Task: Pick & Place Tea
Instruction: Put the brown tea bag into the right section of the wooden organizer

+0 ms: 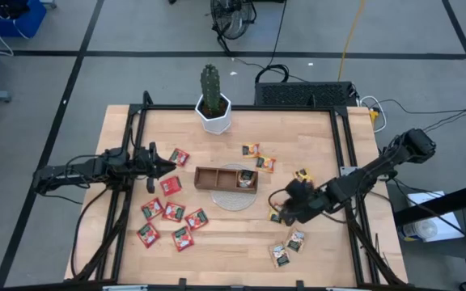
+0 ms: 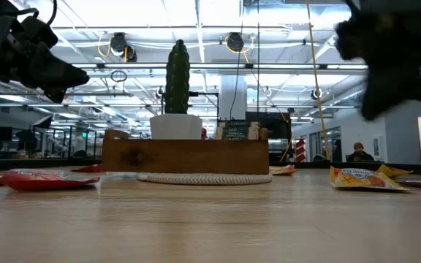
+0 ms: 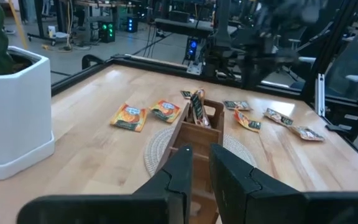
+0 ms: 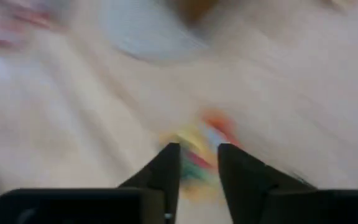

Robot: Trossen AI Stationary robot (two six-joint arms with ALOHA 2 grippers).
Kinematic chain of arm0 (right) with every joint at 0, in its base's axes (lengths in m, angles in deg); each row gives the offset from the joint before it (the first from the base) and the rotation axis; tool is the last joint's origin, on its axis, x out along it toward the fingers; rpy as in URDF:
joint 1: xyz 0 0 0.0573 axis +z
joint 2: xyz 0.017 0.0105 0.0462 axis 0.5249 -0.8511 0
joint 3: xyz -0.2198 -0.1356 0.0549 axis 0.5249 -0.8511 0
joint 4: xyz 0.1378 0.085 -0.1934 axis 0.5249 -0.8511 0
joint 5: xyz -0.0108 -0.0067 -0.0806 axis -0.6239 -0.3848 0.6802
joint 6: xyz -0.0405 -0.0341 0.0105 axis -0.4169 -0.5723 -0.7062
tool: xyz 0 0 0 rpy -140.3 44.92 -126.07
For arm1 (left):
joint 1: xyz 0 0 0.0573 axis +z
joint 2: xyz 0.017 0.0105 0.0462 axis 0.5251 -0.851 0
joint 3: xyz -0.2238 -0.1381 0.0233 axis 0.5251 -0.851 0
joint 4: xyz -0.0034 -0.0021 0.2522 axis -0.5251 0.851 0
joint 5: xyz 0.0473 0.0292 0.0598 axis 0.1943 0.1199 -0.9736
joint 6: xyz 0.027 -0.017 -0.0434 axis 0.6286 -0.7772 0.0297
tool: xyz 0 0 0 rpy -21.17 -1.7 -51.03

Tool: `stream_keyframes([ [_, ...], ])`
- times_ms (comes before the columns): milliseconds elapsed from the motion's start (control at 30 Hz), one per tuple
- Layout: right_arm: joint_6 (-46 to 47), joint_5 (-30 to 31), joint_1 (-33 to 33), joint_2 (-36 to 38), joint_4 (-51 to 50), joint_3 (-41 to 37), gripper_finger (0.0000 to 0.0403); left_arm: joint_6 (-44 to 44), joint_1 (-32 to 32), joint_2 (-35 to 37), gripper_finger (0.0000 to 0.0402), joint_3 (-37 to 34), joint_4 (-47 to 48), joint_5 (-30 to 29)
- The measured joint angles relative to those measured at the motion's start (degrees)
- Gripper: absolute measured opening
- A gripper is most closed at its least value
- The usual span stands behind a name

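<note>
Right wrist view puts the right gripper (image 4: 194, 163) low over the table, fingers a little apart, with an orange-yellow sachet (image 4: 199, 155) showing in the gap and just beyond the tips. The fingers are only passing over it; the picture is smeared by motion. In the high view this gripper (image 1: 280, 208) sits right of centre, lower half of the frame, over the same sachet (image 1: 275, 217). Just up and to the left of it lies the tray (image 1: 226, 179) on a round mat (image 1: 235, 200), one sachet already standing in the tray's right-hand end. More orange-yellow sachets lie above and to the right of the tray, and two pale ones near the lower right edge of the table (image 1: 241, 242).

The left gripper (image 1: 168, 166) waits at middle left, fingers nearly together and empty, pointing at the tray; a cluster of red sachets (image 1: 171, 186) lies just below it. A cactus (image 1: 210, 89) in a white pot stands at the upper centre.

The step looks like picking a pale sachet, with the right gripper on its way there. Next it calls for a firm pinch on the flat packet, a lift clear of the wood, then a short carry up-left to the tray.
</note>
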Motion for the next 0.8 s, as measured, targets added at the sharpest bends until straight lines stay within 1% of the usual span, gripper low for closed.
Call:
stream_keyframes([
  [100, -4.2, -0.5, -0.1, -0.1, 14.2, -3.4, 0.0145, 0.0, 0.0, 0.0, 0.0058, 0.0, 0.0, 0.0],
  [167, -6.7, -2.2, -0.3, -0.1, 23.4, -5.5, 0.0178, 0.0, 0.0, 0.0, 0.0058, 0.0, 0.0, 0.0],
  [200, -6.7, -3.4, -0.7, 0.0, 25.3, -5.9, 0.0193, 0.0, 0.0, 0.0, 0.0058, 0.0, 0.0, 0.0],
  [300, -0.3, -10.2, -2.6, 0.0, 24.1, -6.0, 0.0223, 0.0, 0.0, 0.0, 0.0058, 0.0, 0.0, 0.0],
  [333, 1.5, -11.6, -2.8, -0.1, 22.6, -5.9, 0.0227, 0.0, 0.0, 0.0, 0.0058, 0.0, 0.0, 0.0],
  [433, 4.7, -12.5, -2.6, -0.2, 13.0, -3.0, 0.0226, 0.0, 0.0, 0.0, 0.0058, 0.0, 0.0, 0.0],
  [567, 6.8, -14.0, -2.6, -2.3, -2.5, 5.0, 0.0213, 0.0, 0.0, 0.0, 0.0058, 0.0, 0.0, 0.0],
  [667, 7.1, -15.6, -2.5, -7.2, -12.0, 11.6, 0.0206, 0.0, 0.0, 0.0, 0.0058, 0.0, 0.0, 0.0],
  [800, 6.6, -20.5, -2.5, -17.0, -26.2, 18.8, 0.0204, 0.0, 0.0, 0.0, 0.0058, 0.0, 0.0, 0.0],
])
